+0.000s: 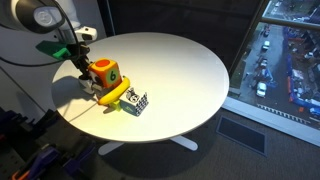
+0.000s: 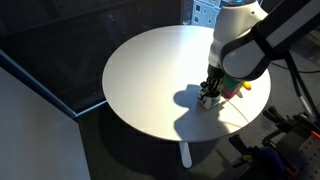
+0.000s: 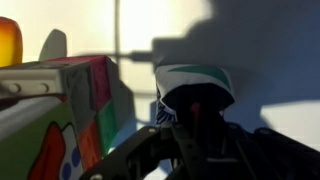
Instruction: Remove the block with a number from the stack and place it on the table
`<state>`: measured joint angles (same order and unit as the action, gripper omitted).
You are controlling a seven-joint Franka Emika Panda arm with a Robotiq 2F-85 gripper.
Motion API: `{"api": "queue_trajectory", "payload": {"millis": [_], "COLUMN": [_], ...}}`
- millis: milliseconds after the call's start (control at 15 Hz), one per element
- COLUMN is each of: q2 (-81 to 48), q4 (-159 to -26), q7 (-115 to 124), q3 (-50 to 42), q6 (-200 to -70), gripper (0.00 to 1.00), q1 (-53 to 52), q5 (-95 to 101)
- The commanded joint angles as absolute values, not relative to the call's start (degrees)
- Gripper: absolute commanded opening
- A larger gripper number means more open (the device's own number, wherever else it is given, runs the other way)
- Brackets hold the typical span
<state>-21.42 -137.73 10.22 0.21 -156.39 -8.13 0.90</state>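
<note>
In the wrist view the block with a number (image 3: 195, 82) shows a white and green top and a dark face. It sits right between my gripper's (image 3: 195, 112) dark fingers, which are opening low over the table (image 3: 265, 60). A large cube with orange, green and pink faces (image 3: 70, 110) stands close on its left. In an exterior view the orange cube with a green face (image 1: 104, 72) stands beside my gripper (image 1: 87, 72), which hides the number block. In an exterior view my gripper (image 2: 212, 90) hangs low over the round white table (image 2: 150, 70).
A yellow toy piece (image 1: 113, 95) and a black-and-white patterned cube (image 1: 136, 102) lie just in front of the orange cube. Bare tabletop (image 1: 180, 65) spreads away from the arm. A window and a dark floor surround the table.
</note>
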Motion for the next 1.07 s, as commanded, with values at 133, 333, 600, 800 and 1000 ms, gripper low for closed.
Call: {"api": "queue_trajectory", "payload": {"millis": [133,333,600,800,1000], "q2": [-21.32,-19.81,-16.97,-14.33,-11.62], "q4": [-137.21,-137.73,-138.26,-138.19,-137.87], "q7": [11.98,12.24,11.99,11.88,12.12], "q3": [-0.54,-0.55,0.23,0.94,1.46], "q6": [-155.76,-154.11,-150.25,-146.59,-143.99], "gripper": [0.73,0.97,1.0,1.0,1.0], "q1": [-8.98,-9.11,-8.76,-8.5,-8.28], "q5": [1.89,1.88,1.27,1.13,1.27]}}
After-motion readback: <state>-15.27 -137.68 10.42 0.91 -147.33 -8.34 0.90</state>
